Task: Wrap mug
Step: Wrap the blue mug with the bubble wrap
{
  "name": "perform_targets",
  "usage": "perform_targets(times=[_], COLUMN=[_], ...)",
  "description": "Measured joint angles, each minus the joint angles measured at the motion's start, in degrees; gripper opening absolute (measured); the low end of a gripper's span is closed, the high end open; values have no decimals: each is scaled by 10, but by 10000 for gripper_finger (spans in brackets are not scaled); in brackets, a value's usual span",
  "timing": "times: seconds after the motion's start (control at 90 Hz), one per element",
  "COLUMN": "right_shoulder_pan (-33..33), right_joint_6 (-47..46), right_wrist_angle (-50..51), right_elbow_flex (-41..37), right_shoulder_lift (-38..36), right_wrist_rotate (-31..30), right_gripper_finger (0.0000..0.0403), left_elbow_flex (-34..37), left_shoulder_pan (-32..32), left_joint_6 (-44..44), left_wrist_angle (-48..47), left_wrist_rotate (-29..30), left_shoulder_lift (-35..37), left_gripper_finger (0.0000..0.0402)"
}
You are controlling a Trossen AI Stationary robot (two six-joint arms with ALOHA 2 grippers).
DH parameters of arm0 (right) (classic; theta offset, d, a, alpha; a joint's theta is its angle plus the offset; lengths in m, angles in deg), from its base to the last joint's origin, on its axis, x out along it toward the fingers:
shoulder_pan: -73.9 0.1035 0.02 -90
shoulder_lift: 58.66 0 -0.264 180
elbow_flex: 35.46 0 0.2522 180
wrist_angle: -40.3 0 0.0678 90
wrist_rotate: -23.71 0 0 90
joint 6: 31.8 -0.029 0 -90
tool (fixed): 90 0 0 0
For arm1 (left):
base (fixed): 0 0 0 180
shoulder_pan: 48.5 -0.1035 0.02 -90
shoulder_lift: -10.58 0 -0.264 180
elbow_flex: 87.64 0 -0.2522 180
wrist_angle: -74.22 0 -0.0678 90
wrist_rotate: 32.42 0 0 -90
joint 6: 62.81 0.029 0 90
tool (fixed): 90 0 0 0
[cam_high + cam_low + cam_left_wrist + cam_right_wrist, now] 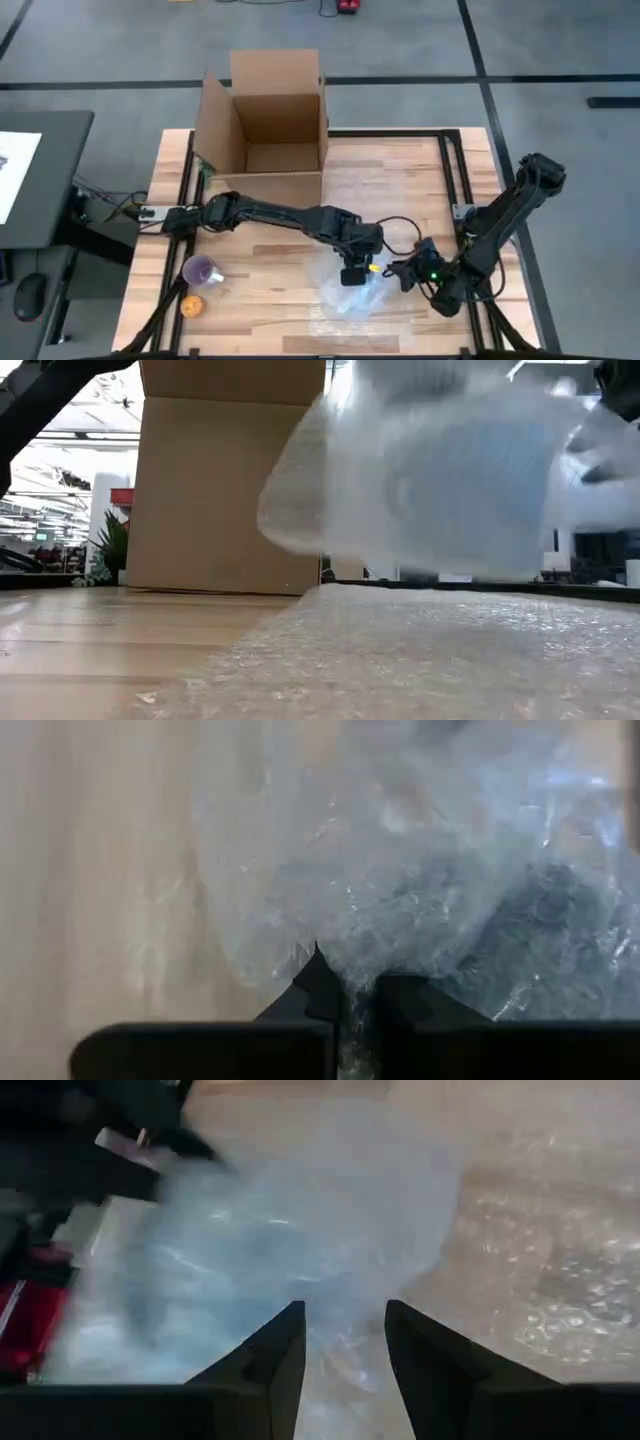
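Mid-wrap: mug (pixel 470 480) bundled in bubble wrap (pixel 350 295), lifted off table (pixel 270 270). Left gripper (pixel 350 1005) pinches wrap; right gripper (pixel 345 1345) alongside, parted, empty. Next: fold loose flap over.

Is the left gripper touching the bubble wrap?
Touching. In the left wrist view the left gripper has its jaws closed on a fold of the bubble wrap.

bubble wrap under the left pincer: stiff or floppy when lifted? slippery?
Likely floppy: the bubble wrap sags in a loose fold where the left pincer pinches it. Probably light, since a small pinch lifts it. Possibly slippery: its surface looks glossy.
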Motion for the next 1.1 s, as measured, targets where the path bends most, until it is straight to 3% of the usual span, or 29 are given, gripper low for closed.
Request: perform_targets(times=[0.2, 0.367, 0.478, 0.622, 0.8, 1.1], right_shoulder_pan=[0, -6, -22, -52, -98, -142], right_joint_6=[34, 80, 139, 236, 322, 310], right_wrist_angle=[10, 160, 235, 186, 110, 104], right_elbow_flex=[-14, 45, 101, 125, 125, 125], right_shoulder_lift=[-11, -59, -82, -82, -28, 27], right_wrist_rotate=[20, 131, 155, 156, 165, 203], right_gripper_finger=[127, 116, 105, 96, 83, 70], left_elbow_flex=[21, 56, 66, 71, 71, 71], left_shoulder_pan=[9, 11, 11, 7, -7, -31], left_joint_6=[-19, -60, -86, -128, -183, -241], left_wrist_angle=[42, 46, 58, 57, 57, 56], left_wrist_rotate=[25, 76, 83, 93, 96, 87], left_shoulder_lift=[1, 0, 0, -5, -5, -5], left_gripper_finger=[2, 5, 5, 5, 5, 39])
